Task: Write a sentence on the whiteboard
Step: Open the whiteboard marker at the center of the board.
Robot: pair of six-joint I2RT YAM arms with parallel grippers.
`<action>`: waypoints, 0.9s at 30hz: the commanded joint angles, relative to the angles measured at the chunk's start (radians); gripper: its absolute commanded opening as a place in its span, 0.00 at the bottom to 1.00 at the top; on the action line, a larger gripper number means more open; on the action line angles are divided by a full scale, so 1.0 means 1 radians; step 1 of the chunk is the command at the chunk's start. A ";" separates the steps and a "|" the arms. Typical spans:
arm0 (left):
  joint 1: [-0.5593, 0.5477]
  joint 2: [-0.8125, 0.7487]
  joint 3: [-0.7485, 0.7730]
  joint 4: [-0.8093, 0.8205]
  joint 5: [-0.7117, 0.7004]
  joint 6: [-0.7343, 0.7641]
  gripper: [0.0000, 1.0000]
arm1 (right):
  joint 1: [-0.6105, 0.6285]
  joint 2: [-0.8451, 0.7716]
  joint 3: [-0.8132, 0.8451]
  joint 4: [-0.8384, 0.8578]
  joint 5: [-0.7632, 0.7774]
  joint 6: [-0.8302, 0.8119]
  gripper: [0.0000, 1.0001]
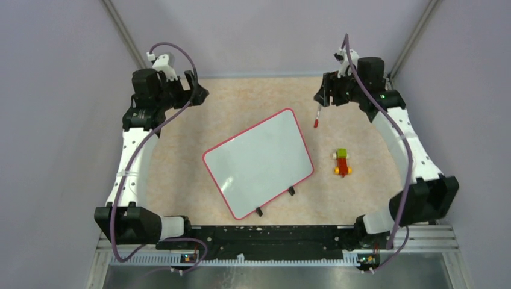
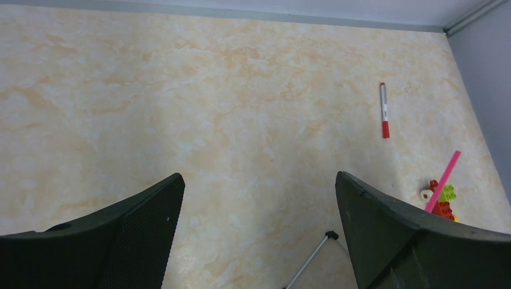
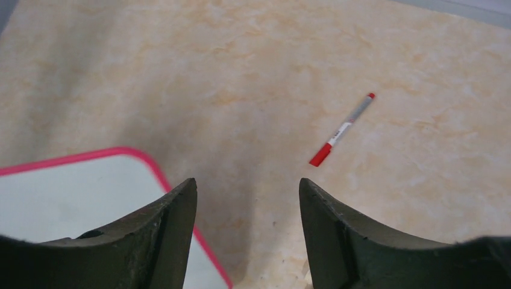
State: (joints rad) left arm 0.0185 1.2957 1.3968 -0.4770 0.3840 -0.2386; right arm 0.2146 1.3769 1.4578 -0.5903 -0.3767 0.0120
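Whiteboard (image 1: 259, 162) stands propped up and blank on the table (image 1: 241, 96). Red marker (image 1: 317, 116) lies just past its far right corner, nearest your right gripper (image 3: 247, 183), which is open and empty like your left gripper (image 2: 259, 180).

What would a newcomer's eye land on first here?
The flat white rectangular board with a red-pink frame sits askew mid-table, its face blank. A slim grey marker with a red cap lies off its far right corner, and a stack of coloured toy bricks stands to its right.
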 commanded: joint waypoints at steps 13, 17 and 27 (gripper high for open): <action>0.007 -0.043 -0.036 0.015 -0.249 -0.095 0.99 | -0.018 0.601 0.265 -0.004 0.402 0.136 0.52; 0.008 -0.048 -0.057 0.024 -0.251 -0.106 0.99 | -0.012 0.700 0.342 -0.023 0.426 0.144 0.50; 0.008 -0.060 -0.081 0.036 -0.251 -0.120 0.99 | -0.003 0.855 0.439 -0.039 0.477 0.158 0.46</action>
State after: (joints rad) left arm 0.0204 1.2762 1.3254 -0.4904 0.1402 -0.3401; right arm 0.2031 2.1914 1.8374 -0.6216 0.0643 0.1516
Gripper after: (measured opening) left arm 0.987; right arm 0.481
